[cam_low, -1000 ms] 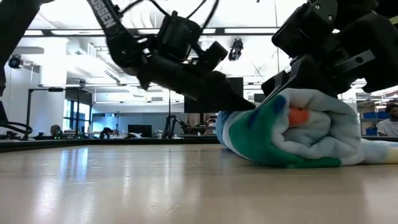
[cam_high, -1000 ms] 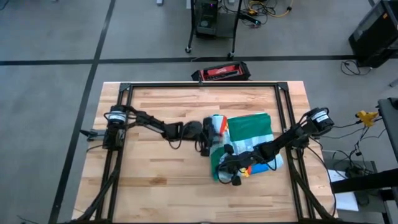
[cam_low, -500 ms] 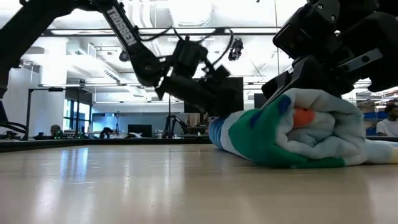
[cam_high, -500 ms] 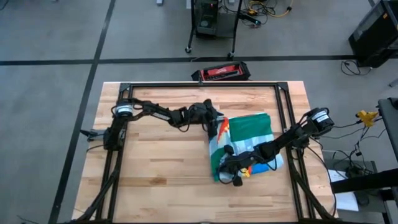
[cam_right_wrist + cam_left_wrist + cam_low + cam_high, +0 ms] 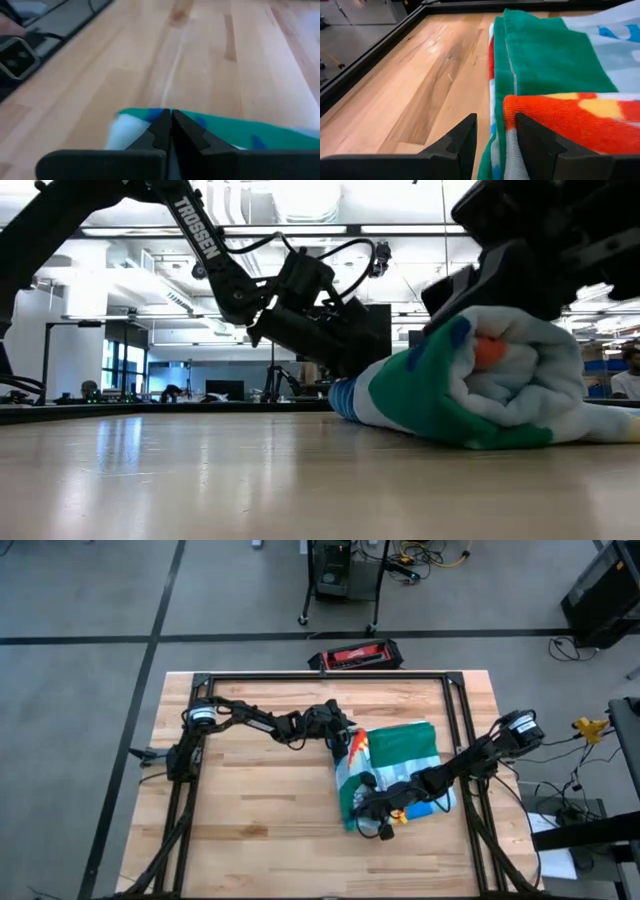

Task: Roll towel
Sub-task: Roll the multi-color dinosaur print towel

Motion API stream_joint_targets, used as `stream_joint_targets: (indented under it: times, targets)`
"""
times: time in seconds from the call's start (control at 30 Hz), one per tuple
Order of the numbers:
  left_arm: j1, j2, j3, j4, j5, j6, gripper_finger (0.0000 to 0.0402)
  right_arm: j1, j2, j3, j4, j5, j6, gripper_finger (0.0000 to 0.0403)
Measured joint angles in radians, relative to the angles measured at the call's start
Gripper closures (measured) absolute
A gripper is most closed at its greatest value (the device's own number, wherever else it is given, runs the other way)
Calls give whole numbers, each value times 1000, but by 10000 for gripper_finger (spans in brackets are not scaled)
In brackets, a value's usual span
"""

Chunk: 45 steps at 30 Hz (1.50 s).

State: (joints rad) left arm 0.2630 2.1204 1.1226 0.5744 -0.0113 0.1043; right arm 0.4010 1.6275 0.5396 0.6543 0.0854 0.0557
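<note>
**A:** Where does your towel (image 5: 395, 772) sit?

**B:** You have it on the right half of the wooden table (image 5: 260, 800), between the two arms. In the high view the part farther from you lies flat and shows its solid green side; the left part is bunched into a thick roll. The low view shows you that roll (image 5: 470, 385) end-on: pale blue folds wound inside a green outer layer, with an orange patch near the top, resting on the table.

**A:** And your left pincer?

**B:** Your left pincer (image 5: 338, 732) has reached across to the towel's far left corner. From its wrist view, the two dark fingers (image 5: 457, 142) stand a narrow gap apart, straddling the towel's green border, with an orange-and-yellow printed fold (image 5: 570, 120) lying against the inner side of one finger. You can't tell from these views whether the cloth is truly pinched or just sits between the fingers.

**A:** Your right pincer?

**B:** Your right pincer (image 5: 377, 818) is down at the near left end of the roll. Its wrist view shows the fingertips (image 5: 170, 122) pressed tight together, no gap, with the pale and green cloth directly beneath them. Whether any fabric is caught between them, you cannot tell.
</note>
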Motion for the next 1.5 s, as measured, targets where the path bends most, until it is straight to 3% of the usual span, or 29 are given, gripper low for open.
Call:
stream_joint_targets:
  times: [0.4,0.5,0.6,0.7,0.87,1.03,1.13,1.27,1.5]
  targets:
    - [0,0,-4,-16,2,-9,283,37,123,-30,191,16,14,401]
    - [0,1,-4,-22,1,-8,283,37,77,-61,200,12,-26,401]
    - [0,2,-5,-28,-3,-7,283,34,-59,-99,155,11,-80,401]
    - [1,2,-5,-28,-3,-4,283,8,-254,-137,-39,25,-78,401]
    - [0,2,-5,-30,54,35,283,-11,-568,-139,-553,156,47,401]
    - [-18,1,-5,-52,73,75,283,-50,-714,-121,-914,201,274,401]
    - [-32,0,-5,-75,81,92,283,-78,-684,-131,-1009,170,358,401]
    - [-47,-3,-15,-111,85,103,283,-89,-555,-137,-990,124,385,401]
    - [-66,-53,-130,-95,102,123,283,-89,-223,-122,-570,-15,334,401]
